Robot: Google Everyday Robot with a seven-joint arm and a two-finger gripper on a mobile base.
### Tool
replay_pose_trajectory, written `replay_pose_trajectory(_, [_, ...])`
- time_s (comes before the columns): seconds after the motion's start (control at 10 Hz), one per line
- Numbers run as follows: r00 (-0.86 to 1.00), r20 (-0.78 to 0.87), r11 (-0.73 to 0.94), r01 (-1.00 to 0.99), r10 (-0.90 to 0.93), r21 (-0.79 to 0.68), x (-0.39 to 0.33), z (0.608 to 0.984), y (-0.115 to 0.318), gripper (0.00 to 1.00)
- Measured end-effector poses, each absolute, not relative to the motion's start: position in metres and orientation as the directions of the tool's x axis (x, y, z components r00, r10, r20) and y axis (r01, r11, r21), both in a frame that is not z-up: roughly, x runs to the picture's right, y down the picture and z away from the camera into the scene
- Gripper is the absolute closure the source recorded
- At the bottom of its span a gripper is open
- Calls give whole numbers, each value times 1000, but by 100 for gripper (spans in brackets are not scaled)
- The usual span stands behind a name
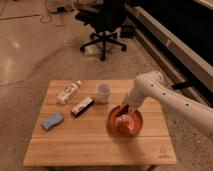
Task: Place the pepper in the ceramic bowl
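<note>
A reddish-brown ceramic bowl (126, 121) sits on the right half of the wooden table (100, 140). An orange-red shape inside it, likely the pepper (123, 120), lies in the bowl's middle. My gripper (123, 109) reaches down from the white arm (165, 97) at the right, into the bowl's back rim, right above the pepper.
A clear plastic cup (103, 92) stands just left of the arm. A dark snack bar (82, 106), a white bottle (68, 92) and a blue sponge (52, 121) lie on the table's left half. An office chair (105, 25) stands on the floor behind.
</note>
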State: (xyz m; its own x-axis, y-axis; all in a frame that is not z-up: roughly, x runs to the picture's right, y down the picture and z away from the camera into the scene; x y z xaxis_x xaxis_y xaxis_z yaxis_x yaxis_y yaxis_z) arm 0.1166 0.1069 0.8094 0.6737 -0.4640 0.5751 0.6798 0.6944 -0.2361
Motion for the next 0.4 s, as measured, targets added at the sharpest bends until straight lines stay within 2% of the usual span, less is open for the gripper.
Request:
replay_pose_trajectory(0.3, [683, 614, 700, 657, -395, -280, 122, 817, 106, 31])
replay_pose_trajectory(0.4, [679, 624, 702, 656, -387, -278, 122, 818, 106, 38])
